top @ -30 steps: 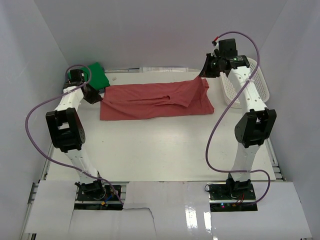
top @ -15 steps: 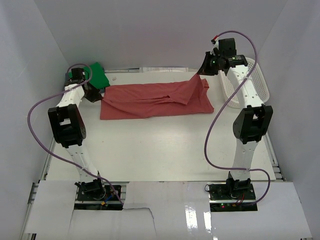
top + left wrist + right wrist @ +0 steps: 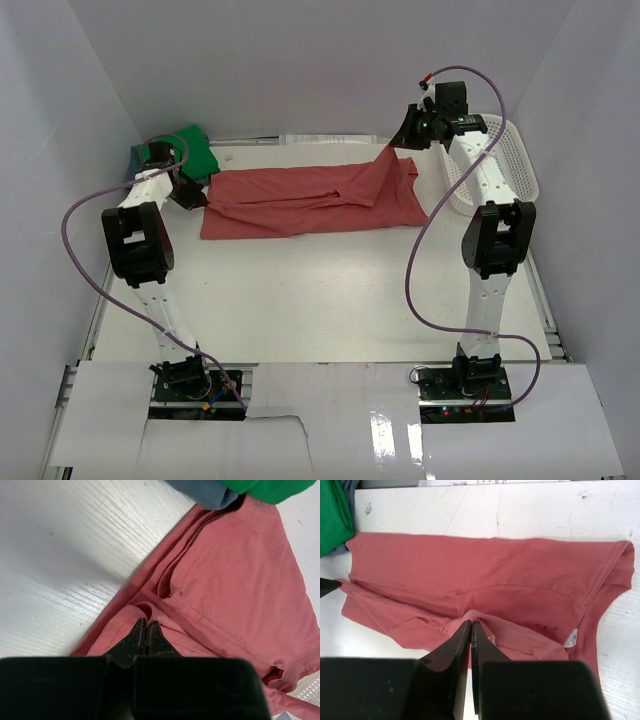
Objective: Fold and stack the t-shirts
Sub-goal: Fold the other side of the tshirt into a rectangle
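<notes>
- Brick-red t-shirt (image 3: 300, 203) lies spread lengthwise across the far half of the table (image 3: 320, 300); partly folded, with creases along its length.
- Left gripper (image 3: 146, 626): jaws pressed together, pinching a fold at the shirt's left edge, low at the table.
- Right gripper (image 3: 470, 625): jaws closed to a thin slit on a raised fold; part of the shirt's upper layer is lifted off the table.
- Green t-shirt (image 3: 194, 150) sits in the far left corner, on top of the blue-grey t-shirt (image 3: 205, 492); both just beside the red one.
- White basket (image 3: 522, 165) stands at the far right.
</notes>
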### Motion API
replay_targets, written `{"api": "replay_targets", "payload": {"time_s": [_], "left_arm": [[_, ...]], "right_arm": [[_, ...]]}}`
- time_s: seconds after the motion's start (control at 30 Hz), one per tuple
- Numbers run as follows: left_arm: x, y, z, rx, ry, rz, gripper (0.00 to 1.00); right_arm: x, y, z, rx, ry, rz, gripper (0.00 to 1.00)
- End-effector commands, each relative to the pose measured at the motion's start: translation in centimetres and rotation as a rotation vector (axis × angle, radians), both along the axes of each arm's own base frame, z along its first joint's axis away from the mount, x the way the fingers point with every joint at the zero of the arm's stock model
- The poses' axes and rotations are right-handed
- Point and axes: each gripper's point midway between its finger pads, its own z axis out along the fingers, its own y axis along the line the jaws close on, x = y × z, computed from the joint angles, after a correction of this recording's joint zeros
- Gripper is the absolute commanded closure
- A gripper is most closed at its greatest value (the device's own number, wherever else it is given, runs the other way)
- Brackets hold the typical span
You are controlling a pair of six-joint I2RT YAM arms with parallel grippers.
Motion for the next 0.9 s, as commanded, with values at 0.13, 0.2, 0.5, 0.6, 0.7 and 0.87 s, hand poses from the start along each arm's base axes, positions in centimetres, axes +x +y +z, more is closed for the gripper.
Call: {"api": "replay_targets", "payload": {"time_s": [0.13,0.2,0.5,0.6,0.7,0.87], "left_arm": [[2.0,0.5,2.2,0.025,-0.074,-0.006,1.0],[2.3,0.5,2.2,0.027,-0.077,-0.006,1.0],[2.7,0.6,2.1,0.032,-0.081,0.002,1.0],[2.8,0.6,2.0,0.032,-0.08,-0.002,1.0],[2.8,0.6,1.8,0.035,-0.075,-0.005,1.0],[2.7,0.4,1.2,0.031,-0.063,-0.013,1.0]], "right_arm": [[2.7,-0.5,1.8,0.055,-0.122,0.021,0.92],[3.1,-0.6,1.4,0.06,-0.123,0.019,0.92],[4.7,-0.4,-0.3,0.111,-0.122,0.033,0.92],[5.0,-0.1,-0.9,0.132,-0.116,0.041,0.92],[5.4,0.2,-1.2,0.154,-0.124,0.048,0.92],[6.4,0.8,-1.0,0.195,-0.145,0.053,0.92]]}}
